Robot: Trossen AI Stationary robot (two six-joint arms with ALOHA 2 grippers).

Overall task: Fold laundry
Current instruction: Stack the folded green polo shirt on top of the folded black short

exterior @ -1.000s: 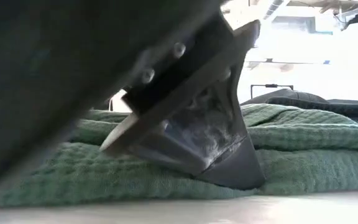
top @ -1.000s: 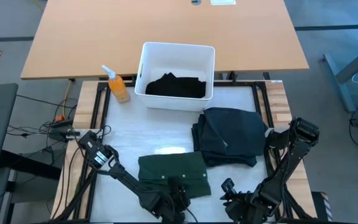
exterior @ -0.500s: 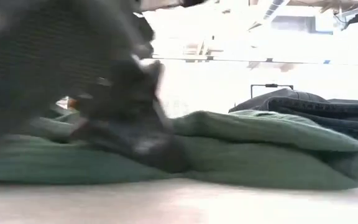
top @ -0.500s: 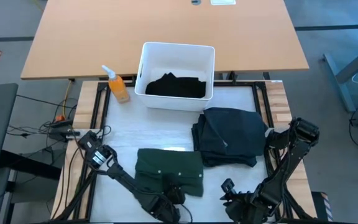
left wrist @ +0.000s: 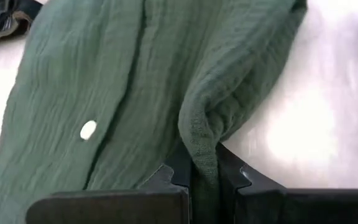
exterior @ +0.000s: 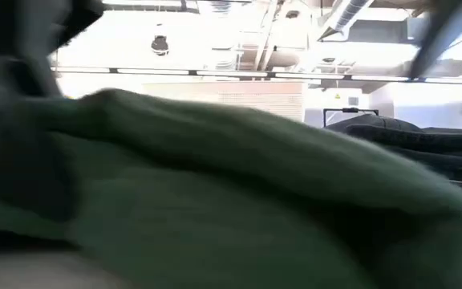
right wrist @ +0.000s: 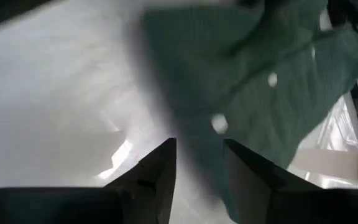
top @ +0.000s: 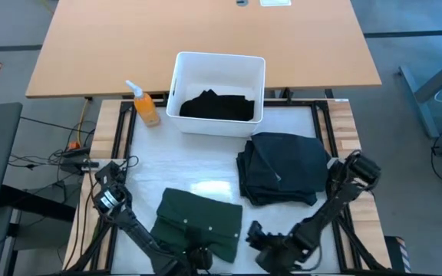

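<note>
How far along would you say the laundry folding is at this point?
Done: a dark charcoal garment lies folded. In hand: the left gripper is shut on the green shirt's edge; the right gripper is open beside it. Left: the black garment in the white bin.

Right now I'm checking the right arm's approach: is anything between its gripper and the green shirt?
Nothing visible. The right gripper is open over bare table beside the green shirt, whose edge the left gripper pinches.

White bin [top: 181,84] at table's far edge; orange spray bottle [top: 146,107] just beside it.
</note>
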